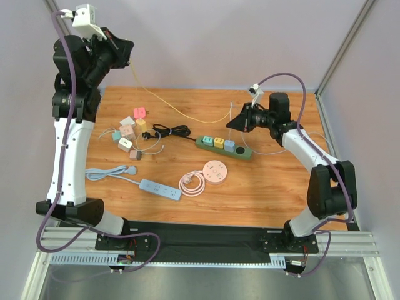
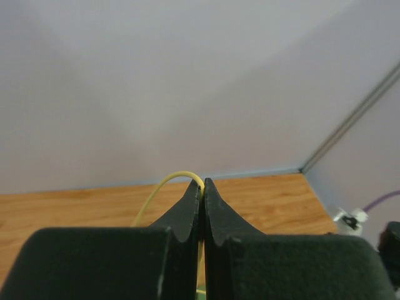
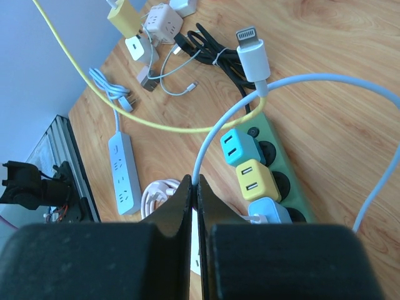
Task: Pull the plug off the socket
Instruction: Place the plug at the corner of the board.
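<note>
Right wrist: three pastel plugs (image 3: 253, 180), green socket (image 3: 289, 167)

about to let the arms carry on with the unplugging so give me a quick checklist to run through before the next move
1. Left gripper shut on the yellow cable: ok.
2. Right gripper shut on the white cable: ok.
3. Lightning connector on the yellow cable hangs free, plugged into nothing: ok.
4. Plugs out of the green power strip: not ok. The teal adapter, yellow adapter and pale blue adapter all sit in it.
5. Where the yellow cable's far end goes: ok. It ends at the Lightning connector above the strip.
</note>
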Available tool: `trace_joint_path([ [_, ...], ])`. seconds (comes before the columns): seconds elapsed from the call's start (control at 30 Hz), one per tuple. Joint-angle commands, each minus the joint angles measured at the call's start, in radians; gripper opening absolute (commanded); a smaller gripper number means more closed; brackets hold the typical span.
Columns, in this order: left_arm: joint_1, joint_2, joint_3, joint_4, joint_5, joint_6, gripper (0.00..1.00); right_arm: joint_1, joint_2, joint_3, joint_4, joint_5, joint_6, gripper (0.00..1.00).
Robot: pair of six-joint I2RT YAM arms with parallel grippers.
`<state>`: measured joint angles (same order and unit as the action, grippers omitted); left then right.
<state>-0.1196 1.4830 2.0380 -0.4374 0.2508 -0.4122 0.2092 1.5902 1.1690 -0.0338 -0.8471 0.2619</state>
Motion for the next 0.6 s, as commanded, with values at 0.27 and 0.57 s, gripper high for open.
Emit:
trace_joint_path([
  [0.27,0.072,-0.020,-0.051,-0.077,-0.286,0.274,0.00,-0.054,0.043,0.000,0.058,-0.047,0.010,0.00],
  [0.57,0.150,-0.026,-0.093,-0.063,-0.257,0.257,0.00,-0.074,0.073,0.000,0.060,-0.067,0.023,0.00],
])
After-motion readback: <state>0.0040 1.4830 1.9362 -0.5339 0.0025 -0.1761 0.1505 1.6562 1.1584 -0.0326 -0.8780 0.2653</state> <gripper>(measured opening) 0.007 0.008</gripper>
